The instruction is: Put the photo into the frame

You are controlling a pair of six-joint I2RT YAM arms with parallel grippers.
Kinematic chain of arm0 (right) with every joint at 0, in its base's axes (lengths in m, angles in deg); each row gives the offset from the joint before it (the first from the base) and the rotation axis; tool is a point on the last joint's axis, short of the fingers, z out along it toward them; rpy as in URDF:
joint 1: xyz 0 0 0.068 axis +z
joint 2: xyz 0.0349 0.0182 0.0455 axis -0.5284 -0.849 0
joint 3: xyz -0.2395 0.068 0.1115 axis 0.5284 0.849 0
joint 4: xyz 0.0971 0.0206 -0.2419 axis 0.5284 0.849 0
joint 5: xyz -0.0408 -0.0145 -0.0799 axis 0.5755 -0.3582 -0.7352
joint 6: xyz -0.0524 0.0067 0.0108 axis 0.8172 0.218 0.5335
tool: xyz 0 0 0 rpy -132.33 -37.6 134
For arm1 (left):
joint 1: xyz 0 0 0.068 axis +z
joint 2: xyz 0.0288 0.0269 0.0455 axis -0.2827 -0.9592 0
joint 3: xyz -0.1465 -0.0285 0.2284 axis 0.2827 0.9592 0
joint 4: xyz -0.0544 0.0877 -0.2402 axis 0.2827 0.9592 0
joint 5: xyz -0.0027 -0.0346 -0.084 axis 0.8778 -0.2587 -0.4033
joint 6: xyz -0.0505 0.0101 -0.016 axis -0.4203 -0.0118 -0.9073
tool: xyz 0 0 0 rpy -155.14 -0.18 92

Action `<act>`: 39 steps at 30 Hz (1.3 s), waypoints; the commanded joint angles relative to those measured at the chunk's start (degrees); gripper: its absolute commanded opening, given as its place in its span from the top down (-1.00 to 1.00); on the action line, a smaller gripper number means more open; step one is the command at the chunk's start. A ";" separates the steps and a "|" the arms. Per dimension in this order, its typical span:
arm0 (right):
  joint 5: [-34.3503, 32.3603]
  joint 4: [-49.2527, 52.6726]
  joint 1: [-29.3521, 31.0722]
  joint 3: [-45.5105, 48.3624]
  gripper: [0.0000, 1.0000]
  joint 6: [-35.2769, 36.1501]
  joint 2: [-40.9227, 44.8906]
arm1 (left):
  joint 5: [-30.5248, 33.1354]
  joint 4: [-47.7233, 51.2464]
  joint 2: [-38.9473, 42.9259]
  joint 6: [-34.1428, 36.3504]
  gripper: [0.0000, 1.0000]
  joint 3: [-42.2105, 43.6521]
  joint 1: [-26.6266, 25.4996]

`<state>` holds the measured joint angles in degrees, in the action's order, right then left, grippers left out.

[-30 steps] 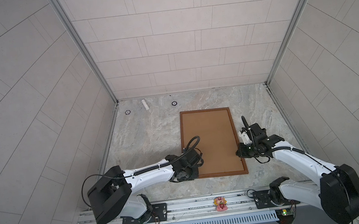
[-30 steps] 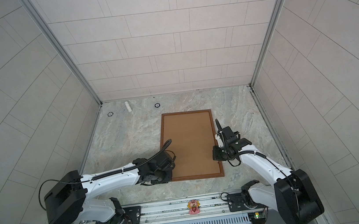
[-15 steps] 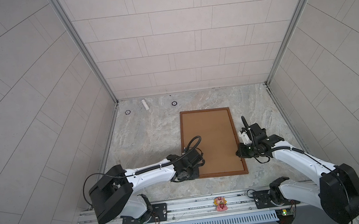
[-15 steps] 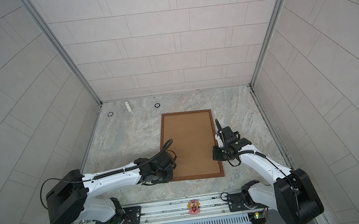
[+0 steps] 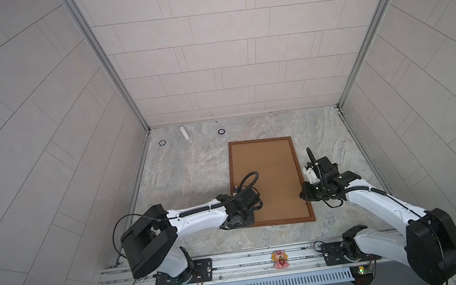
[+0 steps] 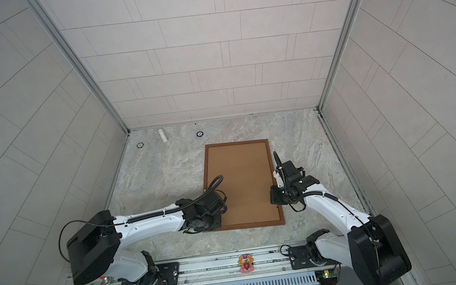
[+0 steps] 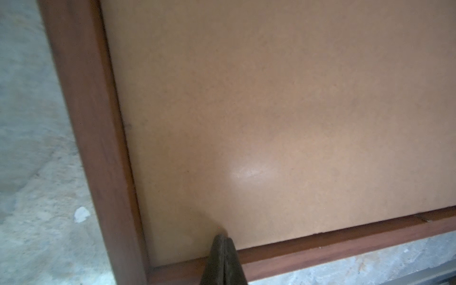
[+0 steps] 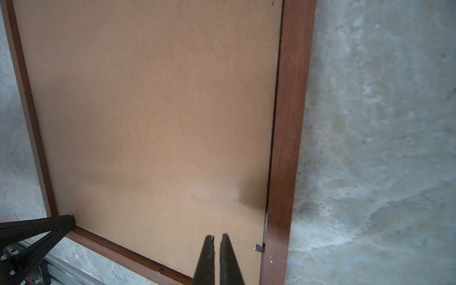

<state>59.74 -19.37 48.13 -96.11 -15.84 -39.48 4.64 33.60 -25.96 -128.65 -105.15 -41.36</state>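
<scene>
We see only the left arm shift slightly this past second — left gripper (image 7: 223, 240) and right gripper (image 8: 217, 238), both pinched together, empty, sit at the backing board (image 5: 264, 168) seated in the frame (image 8: 288, 123), the photo unseen, presumably beneath — insertion looks finished.

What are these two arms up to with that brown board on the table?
A wooden picture frame lies on the stone table with a plain brown backing board sitting inside it. Both arms reach over its near end, each tool shut: the left tool at the board's near left corner, the right tool by the right rail. Neither holds anything. No photo is visible.
</scene>
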 commanded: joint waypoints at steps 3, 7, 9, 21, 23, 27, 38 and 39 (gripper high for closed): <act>0.05 3.18 0.30 -1.63 1.00 0.25 2.47 | 1.35 1.28 -2.90 1.28 0.94 0.60 0.13; 1.21 4.06 0.42 -3.31 1.00 -0.04 3.07 | 0.32 0.67 -2.52 1.81 0.94 0.96 0.29; 2.33 4.21 0.69 -3.27 1.00 0.09 3.34 | -1.20 0.81 -2.13 2.88 0.94 0.09 1.03; -6.45 7.43 19.89 -3.31 1.00 -5.07 7.31 | -6.83 6.80 9.03 10.00 0.96 -5.79 10.12; -8.89 7.70 24.37 -2.88 1.00 -7.00 7.98 | -8.54 6.83 7.53 11.32 0.96 -5.92 11.63; -12.68 5.44 31.84 -1.97 1.00 -10.90 6.86 | -9.64 3.32 6.18 11.50 0.96 -4.28 12.25; -14.47 -1.84 35.54 1.96 1.00 -13.67 -1.14 | -10.32 -1.30 5.31 9.95 0.96 -0.59 13.37; -14.28 -1.94 35.54 1.83 1.00 -13.64 -1.67 | -10.62 -1.80 5.27 9.75 0.96 -0.16 13.60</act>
<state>46.69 -19.26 83.38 -93.93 -28.26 -40.16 -5.50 33.41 -20.24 -118.42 -106.63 -28.49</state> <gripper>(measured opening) 0.048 0.046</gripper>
